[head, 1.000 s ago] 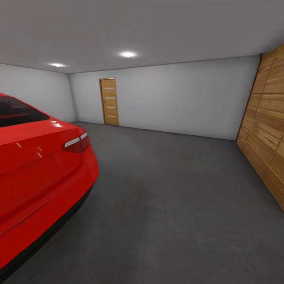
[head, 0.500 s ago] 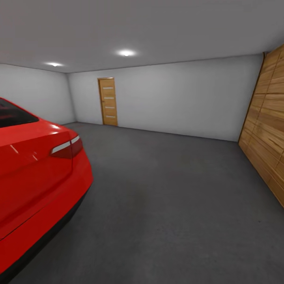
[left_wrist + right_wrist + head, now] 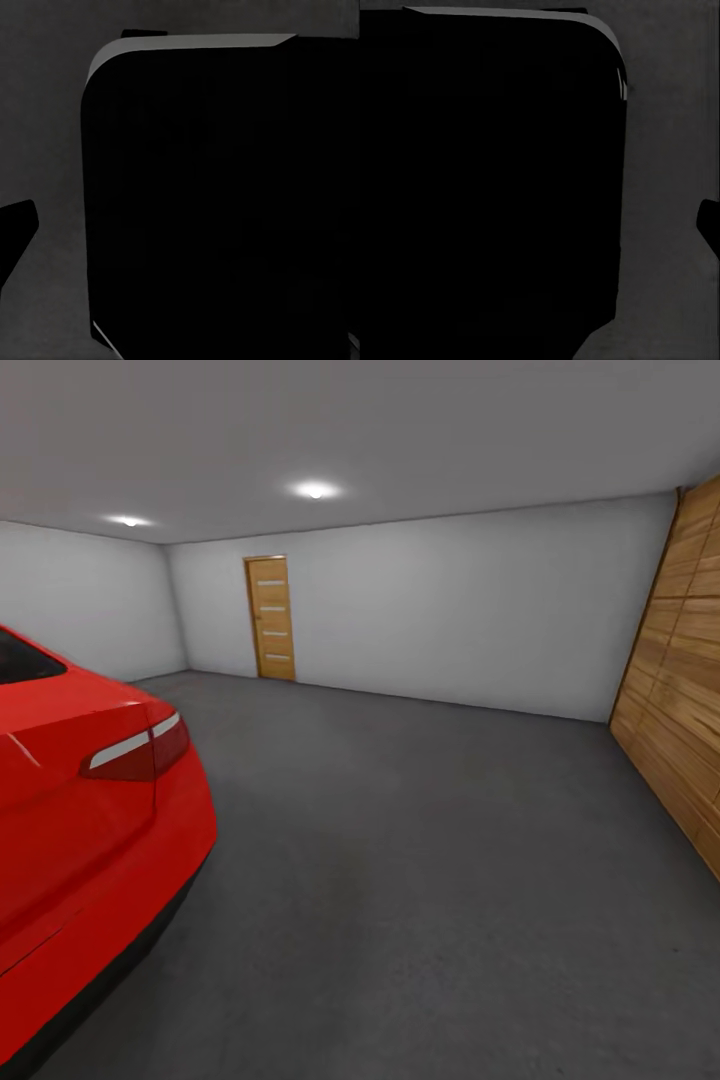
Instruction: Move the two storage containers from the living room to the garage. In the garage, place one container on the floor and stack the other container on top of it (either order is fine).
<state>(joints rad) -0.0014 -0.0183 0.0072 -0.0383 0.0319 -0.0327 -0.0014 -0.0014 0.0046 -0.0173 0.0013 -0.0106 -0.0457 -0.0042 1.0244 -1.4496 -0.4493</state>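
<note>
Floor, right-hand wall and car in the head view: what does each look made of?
Floor: probably concrete, matte; it is dark grey, faintly mottled and seamless.
Right wall: wood planks, satin; horizontal boards with visible grain in warm brown.
Car: likely painted metal, glossy; the red body carries soft highlights, with a darker tail light set in it.

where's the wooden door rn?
Head view: the wooden door is in the far white wall, left of centre, beyond the red car.

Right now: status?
In garage, dark grey floor ahead. Red car close on left. Containers not sighted. Gripper states unreadable.
</note>
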